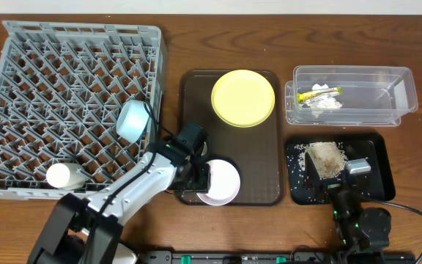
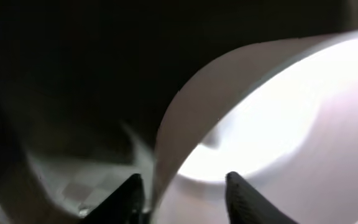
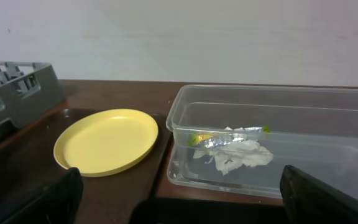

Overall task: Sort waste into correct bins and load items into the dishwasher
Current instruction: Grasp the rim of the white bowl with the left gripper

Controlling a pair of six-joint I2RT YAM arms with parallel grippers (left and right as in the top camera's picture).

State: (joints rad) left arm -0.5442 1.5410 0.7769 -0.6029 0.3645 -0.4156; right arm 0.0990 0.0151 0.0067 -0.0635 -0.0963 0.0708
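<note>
Left wrist: left claw [image 2: 184, 182] parted, white bowl [image 2: 278, 124] rim between its jaws.

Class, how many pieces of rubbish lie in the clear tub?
2: a yellow-green wrapper at the left end of the tub, and a crumpled tissue right beside it. None seems hidden, since the walls are clear.

No writing is legible; the snack wrapper [image 1: 321, 92] print is too small.
</note>
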